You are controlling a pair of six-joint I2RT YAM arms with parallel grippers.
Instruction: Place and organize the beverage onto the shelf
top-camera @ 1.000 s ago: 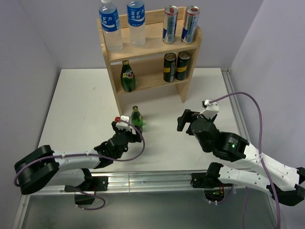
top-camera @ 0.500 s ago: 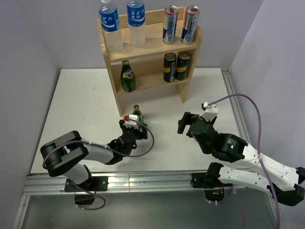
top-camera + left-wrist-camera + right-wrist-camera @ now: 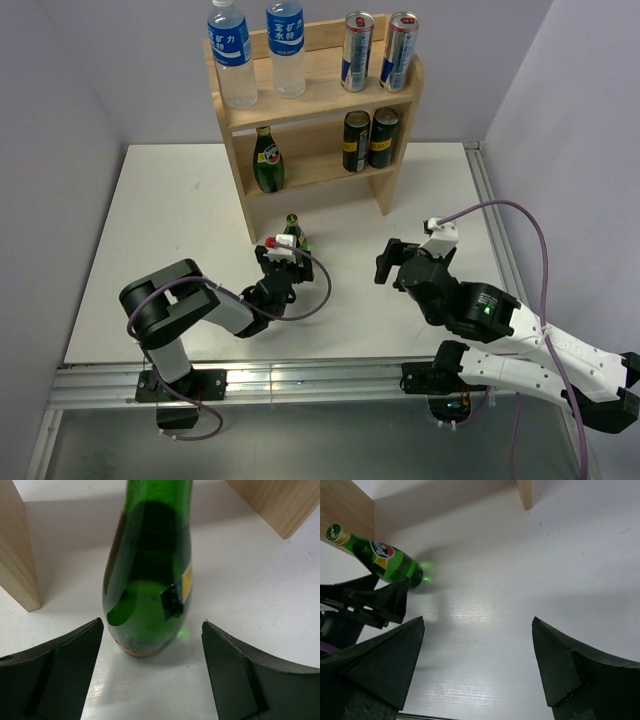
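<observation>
A green glass bottle (image 3: 292, 232) stands upright on the white table just in front of the light-wood shelf (image 3: 318, 95). In the left wrist view the bottle (image 3: 150, 580) fills the middle. My left gripper (image 3: 283, 262) is right in front of it, open; its black fingers (image 3: 65, 655) flank the bottle's base with a gap on each side and touch nothing. My right gripper (image 3: 392, 262) hovers open and empty to the right. Its wrist view shows the bottle (image 3: 390, 562) at the upper left and only bare table between its fingertips (image 3: 395, 650).
The shelf's top board holds two blue-labelled water bottles (image 3: 232, 55) and two tall cans (image 3: 378, 50). The lower board holds another green bottle (image 3: 266, 160) and two dark cans (image 3: 368, 140). The shelf's side panels (image 3: 17, 545) stand close ahead of the left gripper.
My left arm has folded up and pushed its gripper forward around the bottle, with the jaws narrowing. The bottle seems to have shifted slightly towards the shelf. The right arm barely moved.
</observation>
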